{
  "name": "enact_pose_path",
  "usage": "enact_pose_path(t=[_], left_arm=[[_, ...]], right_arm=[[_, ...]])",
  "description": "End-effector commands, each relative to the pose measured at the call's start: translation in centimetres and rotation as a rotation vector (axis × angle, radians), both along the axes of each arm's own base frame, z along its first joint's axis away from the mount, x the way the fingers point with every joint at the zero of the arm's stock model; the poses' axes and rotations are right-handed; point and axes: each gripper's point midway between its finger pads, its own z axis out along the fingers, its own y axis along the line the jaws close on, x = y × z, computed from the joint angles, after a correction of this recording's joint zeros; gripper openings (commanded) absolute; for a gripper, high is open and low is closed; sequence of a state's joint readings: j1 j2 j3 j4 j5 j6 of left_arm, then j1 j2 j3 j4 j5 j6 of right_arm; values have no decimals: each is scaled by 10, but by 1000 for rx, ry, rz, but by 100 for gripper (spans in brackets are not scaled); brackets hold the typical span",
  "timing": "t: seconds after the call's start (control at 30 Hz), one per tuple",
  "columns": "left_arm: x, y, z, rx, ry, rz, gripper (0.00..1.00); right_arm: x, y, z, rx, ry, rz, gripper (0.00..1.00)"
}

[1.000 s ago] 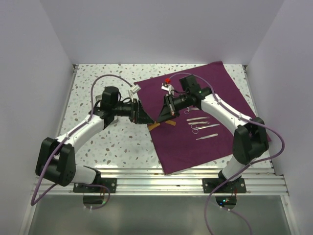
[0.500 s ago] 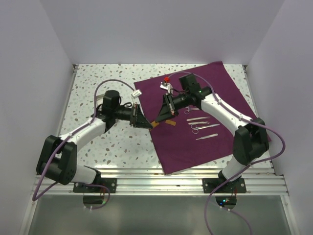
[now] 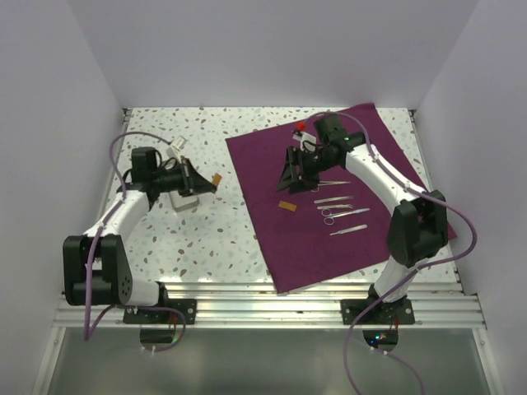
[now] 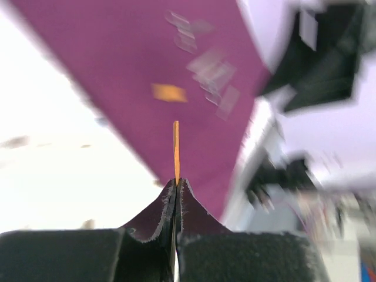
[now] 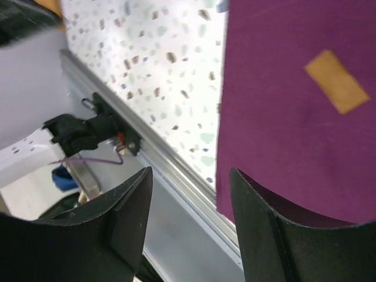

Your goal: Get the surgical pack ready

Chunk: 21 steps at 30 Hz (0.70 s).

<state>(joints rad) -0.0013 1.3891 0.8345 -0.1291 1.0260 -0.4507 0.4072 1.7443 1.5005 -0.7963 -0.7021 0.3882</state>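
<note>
The plum cloth (image 3: 317, 247) lies spread flat right of centre in the overhead view, steel instruments (image 3: 342, 210) lined up on it beside one orange strip (image 3: 286, 206). It's opened out, I'd say, so the kit can be arranged before wrapping. To its left, over the bench (image 3: 165, 239), the left hand (image 3: 204, 183) pinches a second orange strip (image 3: 216, 178) by one end, while the right hand (image 3: 295, 174) hovers over the cloth, fingers (image 5: 123, 211) spread, empty.

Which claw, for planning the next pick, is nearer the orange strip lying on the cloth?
Right. The right claw is open over the cloth, just beyond the strip; the left claw, holding another strip, is past the cloth's left edge.
</note>
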Motion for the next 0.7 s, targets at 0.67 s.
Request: enact_pose_path(t=[0.67], left_arm=[[67, 140, -105, 372, 432, 525, 21]], right_arm=[[-7, -20, -56, -117, 76, -19, 59]])
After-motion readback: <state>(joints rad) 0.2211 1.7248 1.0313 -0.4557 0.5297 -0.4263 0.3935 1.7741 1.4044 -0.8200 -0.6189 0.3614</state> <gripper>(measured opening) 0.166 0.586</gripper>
